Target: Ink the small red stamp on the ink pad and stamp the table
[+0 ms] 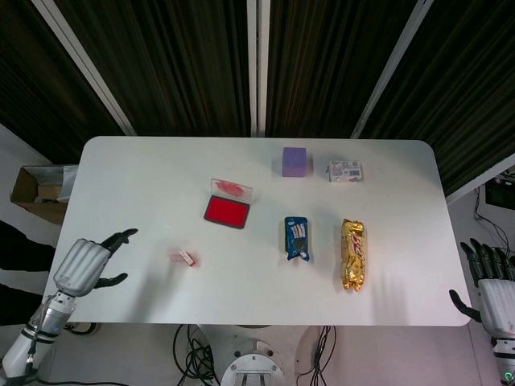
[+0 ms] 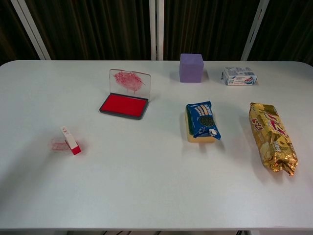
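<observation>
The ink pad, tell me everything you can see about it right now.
The ink pad is a shallow dark tray filled with bright red ink, sitting flat on the white table. Its clear lid stands open and nearly upright at the far edge, smeared with red. It lies left of centre, with the small red stamp nearer the front left. Nothing touches it but the table.

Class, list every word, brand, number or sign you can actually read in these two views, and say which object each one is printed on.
None reads with certainty.
Gold snack bag: large red lettering, too distorted to read.
Blue cookie pack: white print beside cookie pictures, too small to read.
Small white and blue packet: print too small and blurred.
Small red stamp: marks too small.
Ink pad and purple cube: no text visible, only red smears on the pad's lid.
</observation>
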`<action>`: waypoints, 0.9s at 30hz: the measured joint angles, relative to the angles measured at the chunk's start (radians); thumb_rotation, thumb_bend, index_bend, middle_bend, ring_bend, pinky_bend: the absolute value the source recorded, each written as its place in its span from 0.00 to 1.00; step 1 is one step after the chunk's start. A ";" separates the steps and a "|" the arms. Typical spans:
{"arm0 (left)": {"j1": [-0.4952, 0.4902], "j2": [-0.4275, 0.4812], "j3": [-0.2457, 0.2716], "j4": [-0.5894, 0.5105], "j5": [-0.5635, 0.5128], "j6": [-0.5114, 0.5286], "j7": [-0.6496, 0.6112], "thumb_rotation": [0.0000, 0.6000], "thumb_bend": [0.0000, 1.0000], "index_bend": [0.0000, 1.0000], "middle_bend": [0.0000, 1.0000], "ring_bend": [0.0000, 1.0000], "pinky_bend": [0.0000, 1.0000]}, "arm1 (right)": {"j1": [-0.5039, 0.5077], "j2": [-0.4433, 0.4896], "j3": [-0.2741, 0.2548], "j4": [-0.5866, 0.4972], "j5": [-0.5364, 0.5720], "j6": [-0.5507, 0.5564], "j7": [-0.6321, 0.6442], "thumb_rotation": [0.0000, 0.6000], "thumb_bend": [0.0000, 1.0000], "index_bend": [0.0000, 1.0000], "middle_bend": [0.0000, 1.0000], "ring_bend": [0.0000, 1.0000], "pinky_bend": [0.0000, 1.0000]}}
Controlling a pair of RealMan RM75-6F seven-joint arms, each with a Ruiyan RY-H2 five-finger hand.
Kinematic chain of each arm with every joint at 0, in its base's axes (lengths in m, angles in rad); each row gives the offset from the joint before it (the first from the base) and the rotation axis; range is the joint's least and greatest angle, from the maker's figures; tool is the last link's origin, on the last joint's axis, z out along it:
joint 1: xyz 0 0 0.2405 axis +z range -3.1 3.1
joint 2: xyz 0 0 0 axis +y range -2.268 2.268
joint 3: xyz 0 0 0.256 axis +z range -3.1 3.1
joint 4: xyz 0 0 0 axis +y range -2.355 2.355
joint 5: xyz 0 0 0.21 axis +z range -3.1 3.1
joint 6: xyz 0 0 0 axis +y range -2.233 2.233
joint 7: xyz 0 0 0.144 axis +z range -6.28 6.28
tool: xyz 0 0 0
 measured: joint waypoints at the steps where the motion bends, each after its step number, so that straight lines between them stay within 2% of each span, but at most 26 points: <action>1: -0.011 -0.013 -0.003 0.010 -0.001 -0.010 -0.004 1.00 0.10 0.23 0.29 0.93 1.00 | 0.000 0.000 0.000 -0.001 -0.001 0.002 0.000 1.00 0.18 0.00 0.00 0.00 0.00; 6: -0.076 -0.102 -0.015 0.113 0.009 -0.060 -0.032 1.00 0.09 0.25 0.28 0.93 1.00 | -0.004 0.004 0.000 -0.005 -0.004 0.010 -0.001 1.00 0.18 0.00 0.00 0.00 0.00; 13: -0.176 -0.239 0.008 0.250 0.072 -0.138 -0.057 1.00 0.12 0.26 0.28 0.93 1.00 | -0.009 0.012 0.002 -0.007 0.005 0.013 0.004 1.00 0.19 0.00 0.00 0.00 0.00; 21: -0.236 -0.326 0.033 0.353 0.096 -0.180 -0.065 1.00 0.16 0.27 0.29 0.93 1.00 | -0.010 0.013 0.001 0.002 0.007 0.009 0.012 1.00 0.19 0.00 0.00 0.00 0.00; 27: -0.261 -0.382 0.047 0.461 0.116 -0.178 -0.040 1.00 0.17 0.33 0.35 0.93 1.00 | -0.012 0.017 0.001 0.004 0.009 0.010 0.019 1.00 0.19 0.00 0.00 0.00 0.00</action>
